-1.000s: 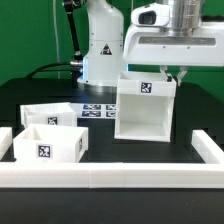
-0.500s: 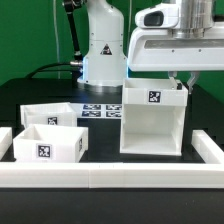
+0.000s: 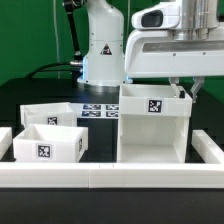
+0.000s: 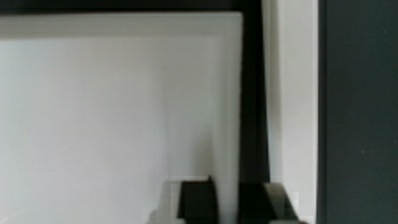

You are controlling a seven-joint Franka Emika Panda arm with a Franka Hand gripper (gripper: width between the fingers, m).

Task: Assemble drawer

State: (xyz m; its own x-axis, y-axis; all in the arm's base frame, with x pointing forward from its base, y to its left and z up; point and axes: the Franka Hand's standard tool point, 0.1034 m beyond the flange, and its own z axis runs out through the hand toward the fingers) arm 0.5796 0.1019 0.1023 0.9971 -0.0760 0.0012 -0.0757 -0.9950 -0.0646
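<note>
Farthest toward the exterior view's left, two small open-topped trays sit close together on the black table [image 3: 18, 96], the front tray [image 3: 66, 148] just before the rear tray [image 3: 34, 114]. The marker board [image 3: 100, 110] lies between them and the large case [image 3: 135, 106], which stands upright behind the border wall [image 3: 110, 173]. The gripper [image 3: 186, 91] pinches the case's right wall at its top edge, fingers narrow.

Large white boxy plastic case [image 3: 150, 130]: smooth walls, matt with a slight sheen, as I read it. 2 small white open-topped plastic trays, front tray [image 3: 66, 147] and rear tray [image 3: 35, 114]: same finish. Black tabletop [image 3: 101, 131]: matt. Long low white border wall [image 3: 110, 177]: smooth, matt. White arm shell [image 3: 100, 45]: glossy.
</note>
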